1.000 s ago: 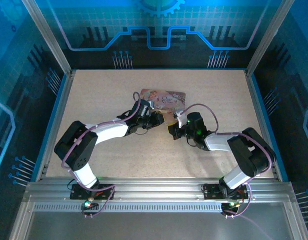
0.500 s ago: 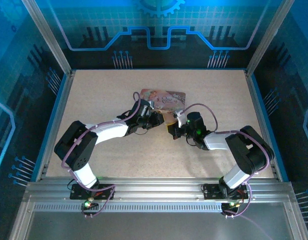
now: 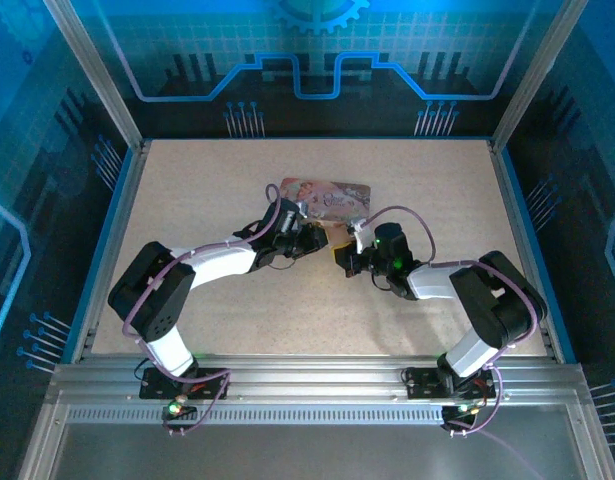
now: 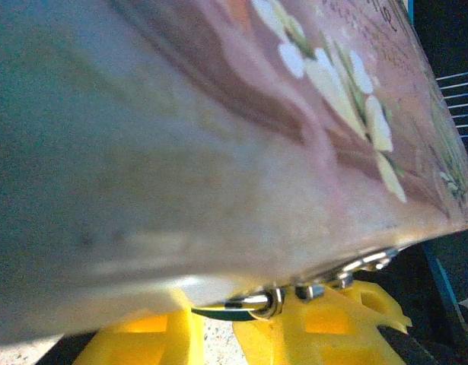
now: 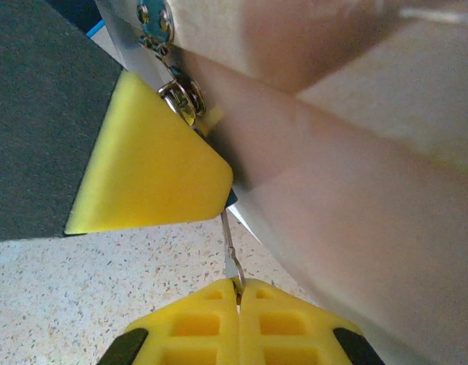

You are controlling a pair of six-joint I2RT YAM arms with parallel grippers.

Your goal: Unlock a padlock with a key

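As the right gripper (image 5: 237, 287), pinching the key (image 5: 228, 243), edges nearer the pink tin (image 3: 327, 190), the left gripper (image 4: 218, 328) narrowly clasps the padlock (image 4: 256, 304) there; insertion seems close

From above, you cannot make out what lies between the left gripper (image 3: 317, 240) and right gripper (image 3: 343, 258); it is too small. The key (image 5: 230, 243) has its top end hidden behind a yellow finger (image 5: 150, 167). The blurred tin (image 4: 218, 152), cut off by the frame, covers most of the padlock (image 4: 253, 304).
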